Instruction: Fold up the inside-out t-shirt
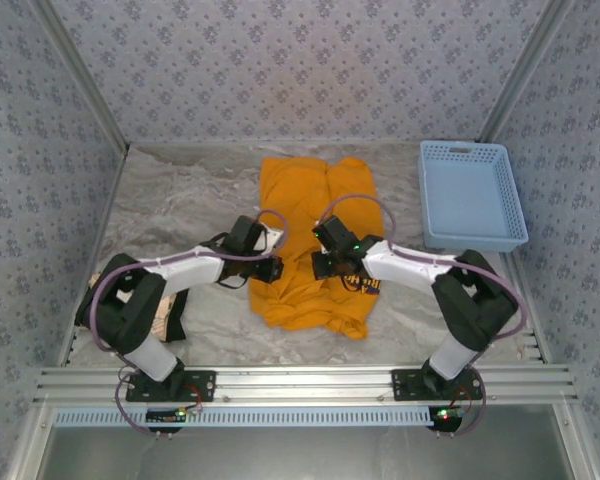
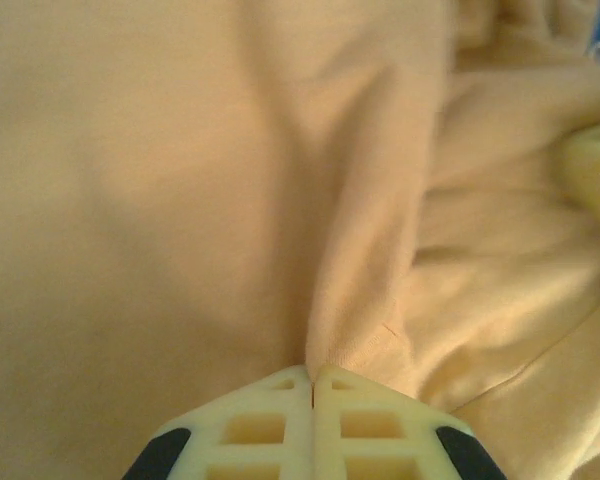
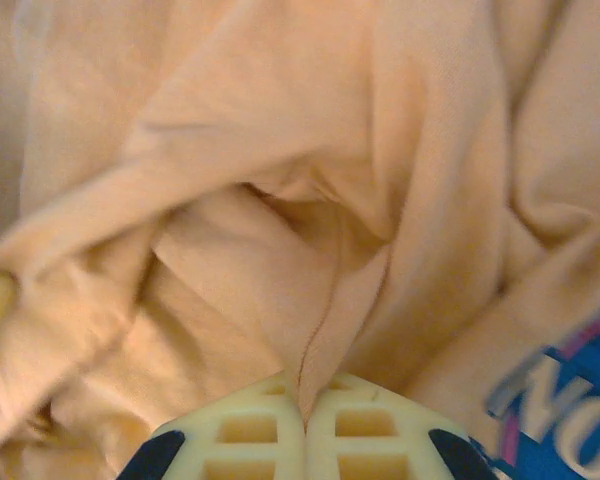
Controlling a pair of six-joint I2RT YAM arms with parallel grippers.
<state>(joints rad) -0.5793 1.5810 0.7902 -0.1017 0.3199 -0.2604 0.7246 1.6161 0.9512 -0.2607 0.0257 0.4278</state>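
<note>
- t-shirt (image 1: 302,195) lies crumpled mid-table, long axis running away from the arm bases, rumpled at the near end; printed graphic (image 3: 570,410) partly showing by the right gripper
- left gripper (image 2: 311,378): fingers pressed together, thin ridge of shirt fabric pinched between the tips, at the shirt's left edge
- right gripper (image 3: 302,388): fingers likewise closed on a fold of the shirt, near its middle
- both grippers face each other, close together
- blue basket (image 1: 426,200) on table (image 1: 180,200), right of the shirt, apart from it
- beige cloth (image 1: 170,320) under the left arm, near left corner
</note>
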